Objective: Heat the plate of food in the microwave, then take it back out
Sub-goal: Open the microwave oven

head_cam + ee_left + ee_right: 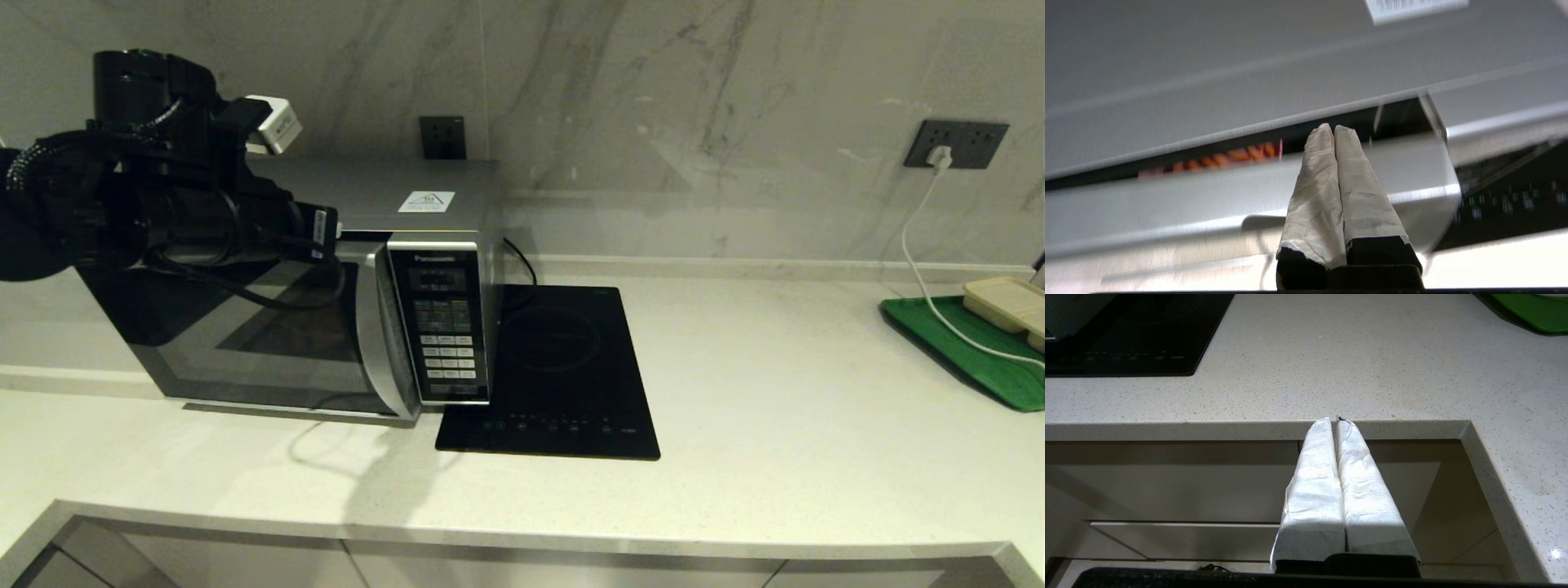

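The silver Panasonic microwave (424,335) stands at the left of the counter, with its dark glass door (245,335) a crack ajar. My left arm reaches across the door's upper left. In the left wrist view my left gripper (1334,130) is shut and empty, its taped tips at the narrow gap above the door's top edge (1208,196). Through that gap show orange fries (1241,154) and a sliver of the lilac plate (1150,173) inside; the rest of the plate is hidden. My right gripper (1334,421) is shut and empty, parked below the counter's front edge.
A flat black induction cooktop (563,367) lies right beside the microwave. At the far right a green tray (971,351) carries a beige compartment tray (1008,302), with a white cable (922,269) running to a wall socket (955,143). Cabinet fronts sit under the counter edge (1208,430).
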`<state>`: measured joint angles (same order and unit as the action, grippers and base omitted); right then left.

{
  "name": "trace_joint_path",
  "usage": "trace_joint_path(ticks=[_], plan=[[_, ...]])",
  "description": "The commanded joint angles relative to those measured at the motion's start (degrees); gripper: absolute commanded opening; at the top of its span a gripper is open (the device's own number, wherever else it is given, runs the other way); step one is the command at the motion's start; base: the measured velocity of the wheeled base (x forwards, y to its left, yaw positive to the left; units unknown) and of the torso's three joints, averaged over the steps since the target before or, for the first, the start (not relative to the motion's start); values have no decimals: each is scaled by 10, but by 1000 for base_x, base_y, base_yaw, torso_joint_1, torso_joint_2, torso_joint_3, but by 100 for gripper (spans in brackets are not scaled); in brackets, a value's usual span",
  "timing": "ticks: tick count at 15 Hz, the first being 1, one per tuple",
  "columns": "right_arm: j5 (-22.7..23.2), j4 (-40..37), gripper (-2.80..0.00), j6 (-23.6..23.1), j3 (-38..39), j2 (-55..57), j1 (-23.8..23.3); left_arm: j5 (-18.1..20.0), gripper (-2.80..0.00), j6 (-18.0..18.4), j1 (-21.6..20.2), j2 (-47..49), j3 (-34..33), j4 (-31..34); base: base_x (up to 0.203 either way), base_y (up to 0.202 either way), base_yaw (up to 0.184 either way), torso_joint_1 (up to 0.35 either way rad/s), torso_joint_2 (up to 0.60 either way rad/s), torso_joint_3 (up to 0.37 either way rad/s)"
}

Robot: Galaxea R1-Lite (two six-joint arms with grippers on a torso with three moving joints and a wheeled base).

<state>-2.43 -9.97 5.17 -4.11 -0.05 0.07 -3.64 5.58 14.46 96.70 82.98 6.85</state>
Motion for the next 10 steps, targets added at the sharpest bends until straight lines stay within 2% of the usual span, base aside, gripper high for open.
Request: trace_joint_path(ticks=[1, 3, 4, 6, 10], plan=[[0, 0, -280, 0, 0, 0, 0, -12, -280, 0, 2, 1, 22, 34, 0, 0, 0, 0, 0, 0], [0, 0, -280, 0, 0, 0, 0, -49, -280, 0, 2, 19, 27, 36, 0, 0, 0, 0, 0, 0], [0, 0, -280, 0, 0, 0, 0, -55, -280, 0, 4, 20, 27, 44, 0, 0, 0, 0, 0, 0], [0, 0, -280, 0, 0, 0, 0, -56, -280, -1, 9, 16, 32, 74, 0, 0, 0, 0, 0, 0], [0, 0, -280, 0, 0, 0, 0, -58, -280, -16, 12, 15, 39, 65, 0, 0, 0, 0, 0, 0]])
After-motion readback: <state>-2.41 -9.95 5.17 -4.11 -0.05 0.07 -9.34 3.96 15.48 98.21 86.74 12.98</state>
